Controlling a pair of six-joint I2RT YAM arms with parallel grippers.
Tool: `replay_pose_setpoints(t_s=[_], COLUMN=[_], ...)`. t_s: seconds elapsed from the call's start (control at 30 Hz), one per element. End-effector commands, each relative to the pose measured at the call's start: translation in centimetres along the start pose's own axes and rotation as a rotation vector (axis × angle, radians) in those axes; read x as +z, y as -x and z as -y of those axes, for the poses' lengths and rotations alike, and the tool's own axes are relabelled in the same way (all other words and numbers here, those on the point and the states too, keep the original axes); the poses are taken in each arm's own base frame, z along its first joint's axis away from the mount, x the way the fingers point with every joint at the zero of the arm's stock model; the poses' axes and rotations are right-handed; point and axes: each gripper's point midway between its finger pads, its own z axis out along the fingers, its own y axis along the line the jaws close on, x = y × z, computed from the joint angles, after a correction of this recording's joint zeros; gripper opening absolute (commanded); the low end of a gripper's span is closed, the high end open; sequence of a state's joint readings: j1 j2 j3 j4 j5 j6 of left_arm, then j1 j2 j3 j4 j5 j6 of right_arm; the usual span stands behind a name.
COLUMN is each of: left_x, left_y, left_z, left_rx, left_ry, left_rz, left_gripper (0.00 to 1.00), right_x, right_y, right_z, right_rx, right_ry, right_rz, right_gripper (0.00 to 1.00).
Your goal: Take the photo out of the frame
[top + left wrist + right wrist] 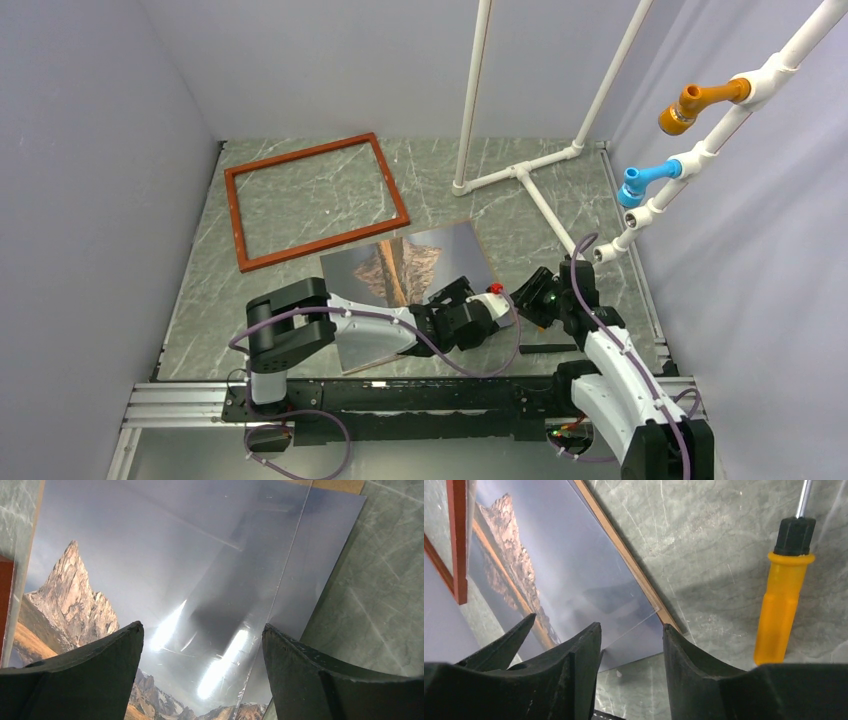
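The frame (315, 200) lies empty at the back left of the marble table; a strip of it shows in the right wrist view (459, 540). The photo (410, 262) lies face up in the middle, outside the frame. A clear sheet (210, 555) rests on the photo (75, 595), shifted a little to one side, over a brown board (624, 555). My left gripper (202, 630) hovers open over the photo's near right part. The right gripper (631, 630) is half open and closing, nothing between its fingers, with the photo's corner (634, 645) just ahead of them.
A screwdriver with a yellow handle (781, 605) lies on the table right of the photo's corner. A white pipe stand (520, 172) rises at the back right, carrying orange (690, 103) and blue (645, 180) fittings. Grey walls close in both sides.
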State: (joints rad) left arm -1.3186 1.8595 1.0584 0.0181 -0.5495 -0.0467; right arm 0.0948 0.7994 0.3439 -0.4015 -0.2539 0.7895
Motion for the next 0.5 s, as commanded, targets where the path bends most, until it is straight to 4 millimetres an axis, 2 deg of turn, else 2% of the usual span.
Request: replay_pose_setpoints(t_s=[0.0,0.2,0.47], left_x=[-0.8,-2.4,-3.5], left_y=[-0.6,0.9,0.2], left_z=[-0.5,0.0,-3.0], left_rx=[-0.031,-0.139,-0.387], left_ry=[-0.027,-0.157,-0.288], left_rz=[-0.032,-0.027,-0.053], left_gripper=[0.91,0.97,0.97], right_x=[-0.3,-0.6,0.0], right_y=[-0.6,-1.4,-2.7], right_z=[0.2,1.4,1.5], right_rx=[0.006,-0.011,-0.017], right_ry=[0.023,-0.03,-0.006], right_rz=[-0.003,-0.034,-0.103], right_gripper=[0.5,0.5,0.5])
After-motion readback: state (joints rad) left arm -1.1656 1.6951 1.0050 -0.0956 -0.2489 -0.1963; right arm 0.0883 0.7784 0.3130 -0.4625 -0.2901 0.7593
